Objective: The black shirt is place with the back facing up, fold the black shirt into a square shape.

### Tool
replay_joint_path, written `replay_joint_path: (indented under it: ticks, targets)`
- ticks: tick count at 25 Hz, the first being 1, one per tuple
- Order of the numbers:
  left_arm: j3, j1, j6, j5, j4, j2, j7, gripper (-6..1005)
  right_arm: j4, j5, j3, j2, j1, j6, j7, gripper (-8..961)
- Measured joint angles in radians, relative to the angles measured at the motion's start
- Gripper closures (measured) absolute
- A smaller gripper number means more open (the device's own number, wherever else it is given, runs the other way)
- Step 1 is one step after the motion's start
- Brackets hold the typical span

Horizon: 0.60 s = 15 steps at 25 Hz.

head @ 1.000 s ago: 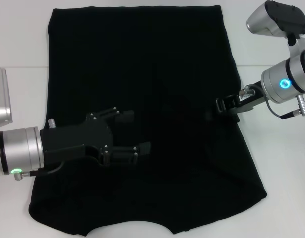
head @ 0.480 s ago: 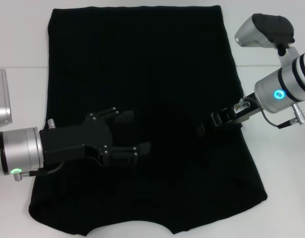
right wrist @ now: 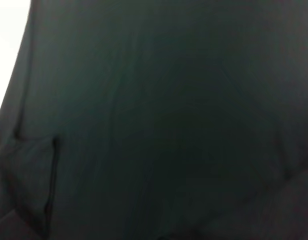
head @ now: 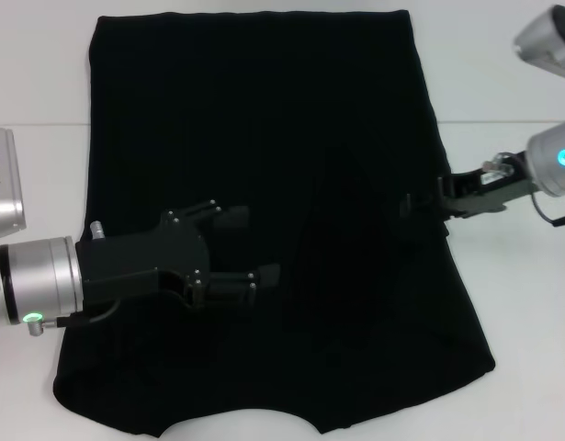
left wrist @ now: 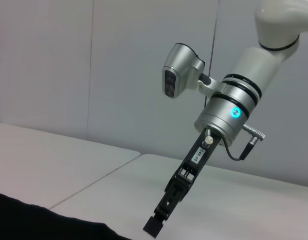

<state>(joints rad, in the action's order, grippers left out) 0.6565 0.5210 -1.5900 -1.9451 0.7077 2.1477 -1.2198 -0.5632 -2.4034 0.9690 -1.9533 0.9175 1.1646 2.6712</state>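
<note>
The black shirt [head: 264, 119] lies spread flat on the white table [head: 521, 349] with a plain side up. A low ridge of fabric rises right of its middle. My left gripper [head: 250, 245] hovers open over the shirt's left middle with nothing between its fingers. At the shirt's right edge is my right gripper [head: 422, 204], pointing inward. The left wrist view shows that right gripper [left wrist: 155, 226] above the table beside a strip of the shirt [left wrist: 38, 220]. Dark shirt fabric [right wrist: 169, 125] fills the right wrist view.
White table shows on both sides of the shirt. A table seam [head: 39, 123] runs across at the back. The right arm's silver wrist with a blue light [head: 562, 158] hangs over the right side. A grey wall [left wrist: 93, 65] stands beyond the table.
My right gripper moved inward over the shirt, then drew back out to its right edge. A fabric ridge has appeared right of the shirt's middle. The left gripper stayed put.
</note>
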Motion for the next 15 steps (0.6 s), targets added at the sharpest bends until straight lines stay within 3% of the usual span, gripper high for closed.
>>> replay_joint_path:
  ticks: [1, 8, 15]
  targets:
    - [0.0, 0.001, 0.0, 0.0, 0.0, 0.0, 0.0, 62, 0.004, 0.0, -0.008, 0.004, -0.007, 0.0, 0.0, 299]
    - [0.0, 0.004, 0.002, 0.0, 0.0, -0.002, 0.002, 62, 0.068, 0.0, -0.024, 0.016, -0.032, -0.044, 0.01, 303]
    - [0.0, 0.004, 0.002, 0.0, 0.001, -0.002, 0.002, 62, 0.108, 0.0, -0.021, -0.001, -0.036, -0.154, 0.012, 304]
